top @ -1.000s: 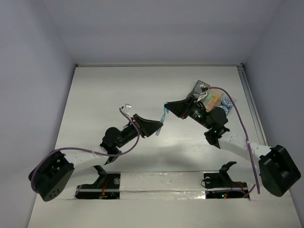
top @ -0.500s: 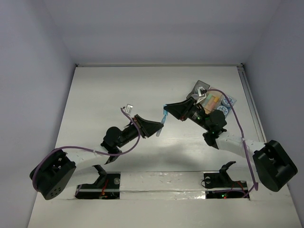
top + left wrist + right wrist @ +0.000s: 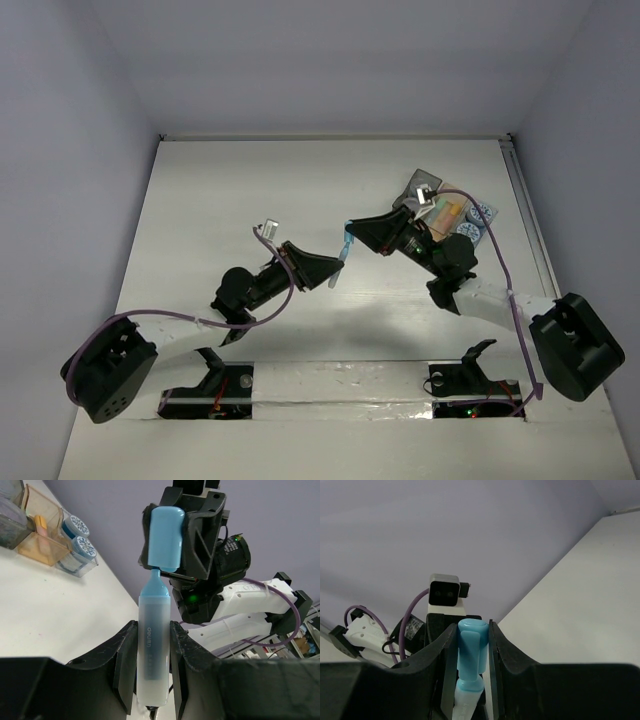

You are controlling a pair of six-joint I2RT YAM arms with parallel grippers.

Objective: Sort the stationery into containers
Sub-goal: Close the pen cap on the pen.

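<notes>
On the left gripper (image 3: 151,660) the jaws clamp a pale blue highlighter barrel (image 3: 152,625). On the right gripper (image 3: 470,655) they pinch its cap (image 3: 471,642), which meets the tip in mid-air over bare surface (image 3: 230,190), with room all round. The bins (image 3: 450,212) sit far right near the edge, partly hidden by the right arm (image 3: 480,295). Rolls (image 3: 80,537) fill the clear one.
</notes>
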